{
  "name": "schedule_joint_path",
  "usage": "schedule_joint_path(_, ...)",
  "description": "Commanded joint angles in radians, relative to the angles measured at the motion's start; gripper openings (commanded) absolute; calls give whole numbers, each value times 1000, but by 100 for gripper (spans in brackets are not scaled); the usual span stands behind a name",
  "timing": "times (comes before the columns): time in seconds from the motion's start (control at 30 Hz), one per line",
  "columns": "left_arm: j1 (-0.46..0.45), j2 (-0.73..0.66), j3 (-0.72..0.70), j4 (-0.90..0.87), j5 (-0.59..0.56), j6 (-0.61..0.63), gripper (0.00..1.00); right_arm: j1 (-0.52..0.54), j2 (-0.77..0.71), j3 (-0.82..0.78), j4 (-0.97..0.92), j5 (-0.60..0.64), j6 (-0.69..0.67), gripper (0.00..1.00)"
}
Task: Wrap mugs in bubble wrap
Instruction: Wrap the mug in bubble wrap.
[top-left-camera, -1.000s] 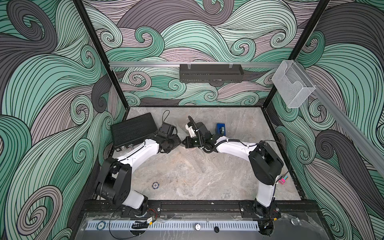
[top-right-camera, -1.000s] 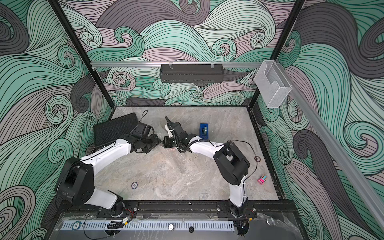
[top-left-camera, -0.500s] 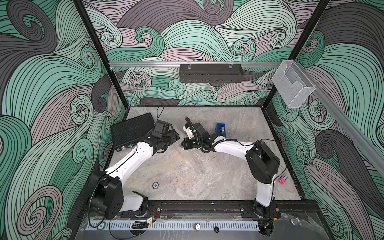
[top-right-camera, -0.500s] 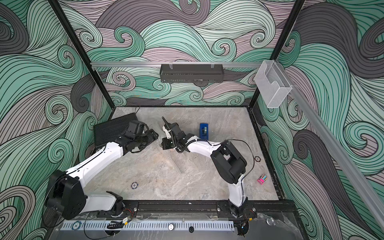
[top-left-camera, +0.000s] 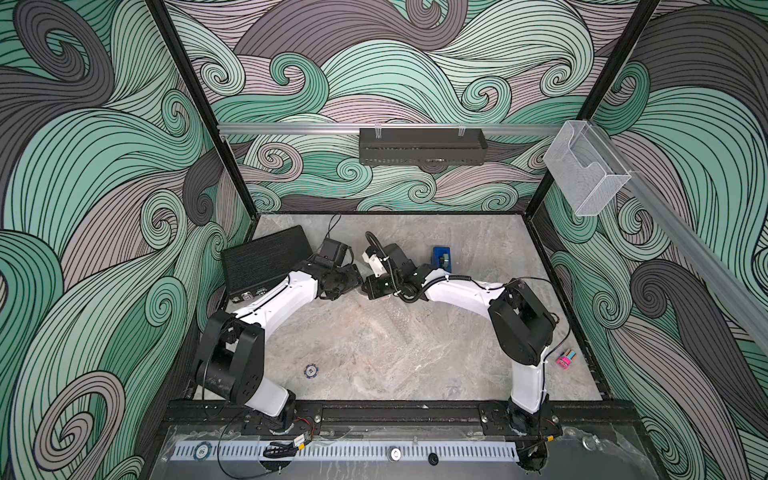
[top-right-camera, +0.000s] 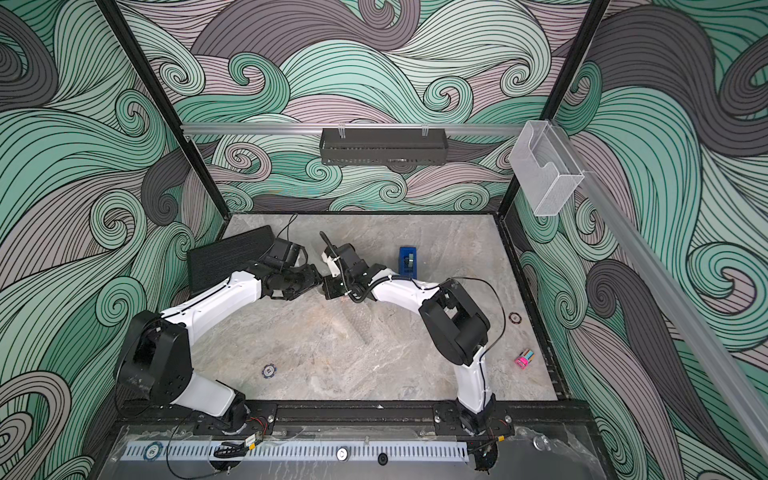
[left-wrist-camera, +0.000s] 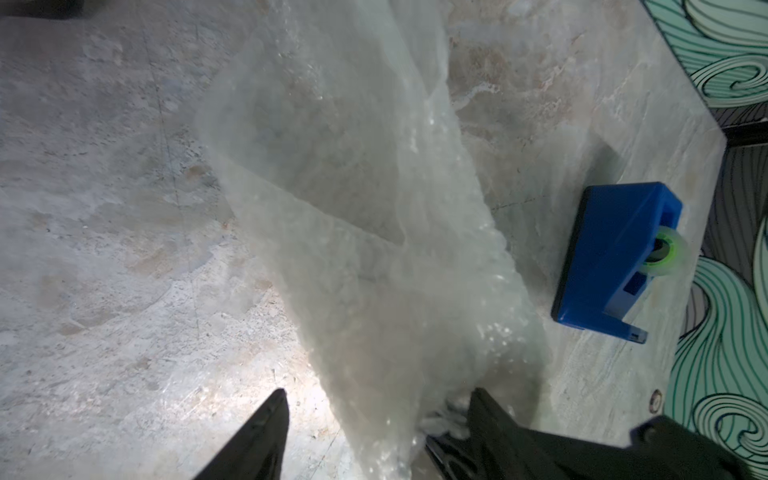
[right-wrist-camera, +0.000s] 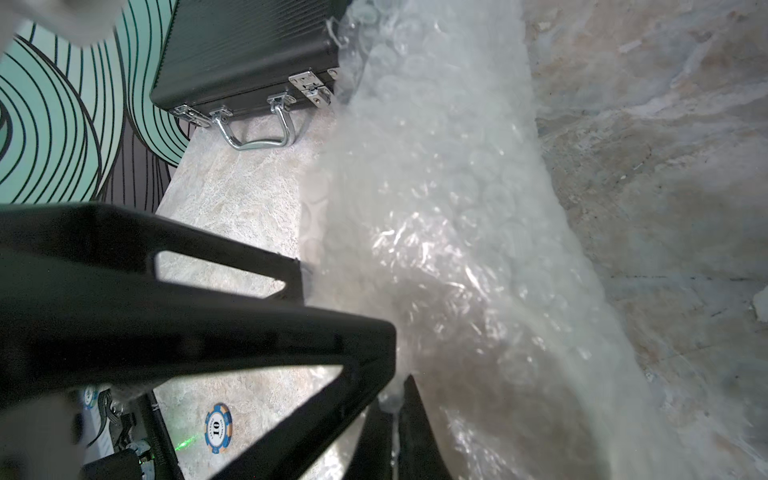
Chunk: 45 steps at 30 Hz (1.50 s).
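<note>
Top views both show the black case lying outside the left gripper, on the side away from its partner, with the two grippers nose to nose over the far middle of the worktop. The left gripper's jaws stand apart. In the left wrist view the bubble wrap runs between them and stretches away ahead of the tips, so they straddle the sheet without pinching it. Next over, the right gripper has its jaws closed on a bunched edge of that sheet, which rises from the worktop to the tips. Beyond the right jaws, on their outer side, the blue tape dispenser sits on the worktop, apart from the wrap. We cannot pick out the mug anywhere. A warm tint shows through the plastic close to the jaws, but we cannot tell whether that is the mug or the stone. We judge the task partway at most: the sheet is in hand and raised, yet no closed bundle shows, so rolling the wrap round the mug and taping it are left.
</note>
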Motion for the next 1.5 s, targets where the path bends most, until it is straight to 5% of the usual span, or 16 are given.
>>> schedule_joint_path(0.0, 6, 26, -8, -46, -3, 24, 66, 4, 19, 13, -59, -5, -35, 10)
schedule_joint_path(0.27, 5, 59, -30, -49, -23, 10, 61, -22, -8, 23, -54, -49, -54, 22)
schedule_joint_path(0.53, 6, 40, -52, -39, -35, -25, 60, -102, -192, -74, 39, -72, 50, 67)
schedule_joint_path(0.63, 5, 36, -62, -28, -32, -32, 60, -121, -266, -114, 38, -62, 61, 74)
schedule_joint_path(0.83, 5, 10, -73, -13, -29, -46, 59, -159, -303, -105, -77, -34, 132, 80)
schedule_joint_path(1.2, 5, 13, -73, 15, -8, -56, 59, -126, 16, 209, -348, -25, -106, 86)
schedule_joint_path(1.47, 5, 12, -70, 23, -6, -62, 59, -114, 112, 252, -376, -36, -167, 86)
